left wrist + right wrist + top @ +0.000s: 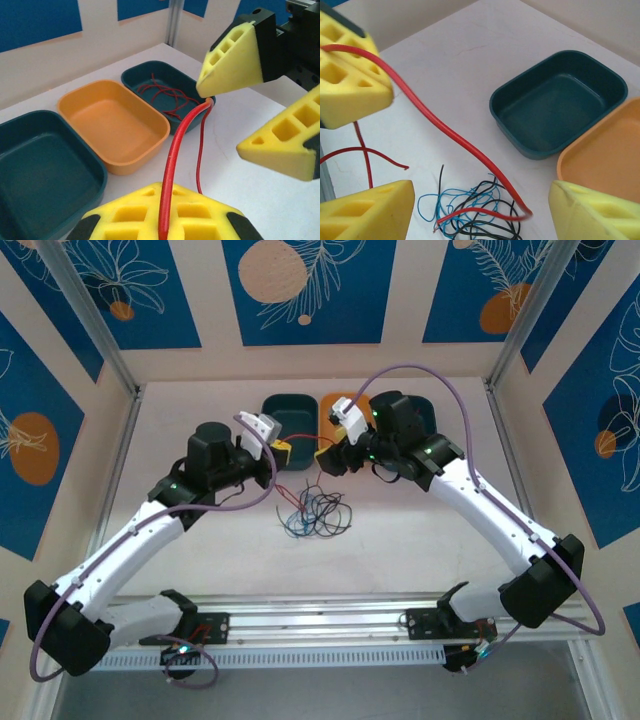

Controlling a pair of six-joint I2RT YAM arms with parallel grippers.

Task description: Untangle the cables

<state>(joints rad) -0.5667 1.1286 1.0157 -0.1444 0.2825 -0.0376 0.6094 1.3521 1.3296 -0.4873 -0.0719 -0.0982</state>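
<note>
The cables [312, 512] are thin, light and limp. They bend wherever they are pulled, and I judge their smooth jackets will slide through foam pads unless I pinch squarely. None looks fragile, but nothing weighs the bundle down, so a hard tug could drag all of it along. The best hold, I think, is on a free run of one strand, close to where it leaves the knot.

My left gripper [164, 220] is pressed together on the red cable [175, 150], which comes out between its pads and runs up to the tip of my right gripper's upper finger. Whether it touches that tip I cannot tell. More red wire lies in the far teal bin [142, 68].

My right gripper [482, 192] stands spread, pinching nothing. From its wrist view the red cable sags down between its open fingers into the tangle [470, 220] of blue and black strands. The tangle rests on the table [460, 60] just below those jaws, near the orange bin [605, 160]
</note>
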